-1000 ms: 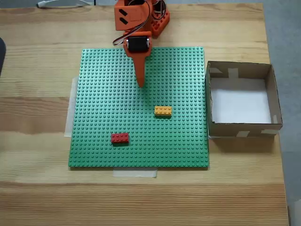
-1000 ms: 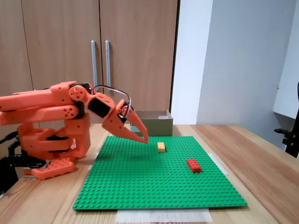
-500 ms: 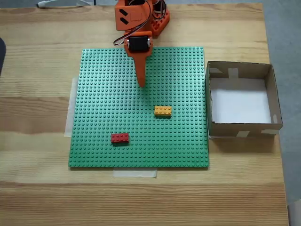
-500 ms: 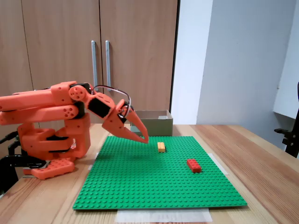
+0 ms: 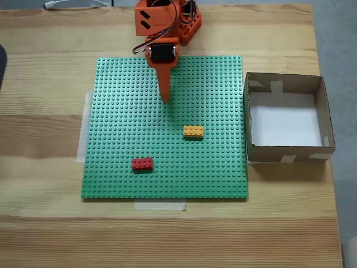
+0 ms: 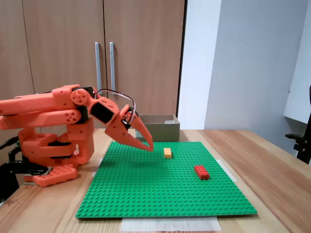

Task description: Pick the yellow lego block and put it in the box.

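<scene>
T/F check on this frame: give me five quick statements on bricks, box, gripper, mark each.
1. The yellow lego block sits on the green baseplate. True.
2. The gripper is holding the yellow block. False: it hangs above the plate, apart from both bricks, holding nothing.
3. The box already holds a brick. False: its white floor is bare.
4. In the top-down fixed view, the red brick lies left of and below the yellow one. True.
5. The box stands on the baseplate. False: it stands on the wooden table, beside the plate's right edge.
</scene>
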Tool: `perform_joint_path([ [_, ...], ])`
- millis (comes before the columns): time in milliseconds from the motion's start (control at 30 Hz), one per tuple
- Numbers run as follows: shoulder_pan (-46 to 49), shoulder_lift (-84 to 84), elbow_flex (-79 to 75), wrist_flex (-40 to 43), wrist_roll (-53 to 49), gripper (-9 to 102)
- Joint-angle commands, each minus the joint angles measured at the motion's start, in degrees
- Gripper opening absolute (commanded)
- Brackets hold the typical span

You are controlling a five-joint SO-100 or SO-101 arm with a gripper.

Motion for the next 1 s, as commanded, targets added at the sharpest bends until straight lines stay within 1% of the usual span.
perform_joint_path([
  [0,1.76,0.35,-1.93,3.43,1.32,1],
  [100,2.02,0.35,-5.10,8.53,-2.11,2],
  [200,1.32,0.35,-5.71,9.40,-3.34,3],
  [267,1.32,0.35,-6.68,10.28,-2.29,7],
  [367,0.44,0.35,-7.38,10.28,-1.05,12],
  [433,-0.79,0.35,-7.38,9.49,-0.97,12],
  [633,-4.31,-0.70,-10.20,11.43,0.00,15],
  [800,-5.36,-1.67,-13.80,12.92,-1.41,15],
  [967,-4.57,-12.92,-19.69,9.58,-1.76,16],
])
